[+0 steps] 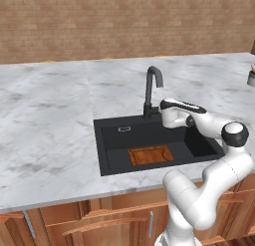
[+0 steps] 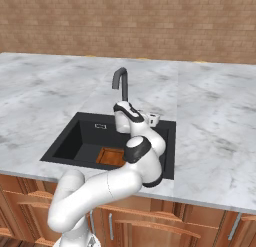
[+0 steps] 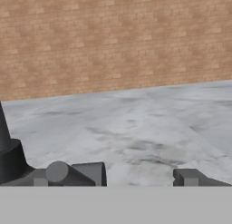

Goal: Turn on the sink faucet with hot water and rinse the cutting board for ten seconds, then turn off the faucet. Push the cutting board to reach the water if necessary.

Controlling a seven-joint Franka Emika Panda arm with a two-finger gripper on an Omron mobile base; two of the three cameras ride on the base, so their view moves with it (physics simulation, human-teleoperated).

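Lying flat on the near floor of the sink (image 1: 112,160), the cutting board (image 1: 151,155) sits dry, left of the arm. Farther back, the sink faucet (image 1: 151,90) stands at the basin's far rim. The gripper (image 3: 138,177), fingers spread apart and empty, hovers just right of the faucet's base lever (image 3: 74,173).

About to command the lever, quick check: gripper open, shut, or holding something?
Gripper: open, holding nothing; fingertips spread beside the sink faucet base and its lever.
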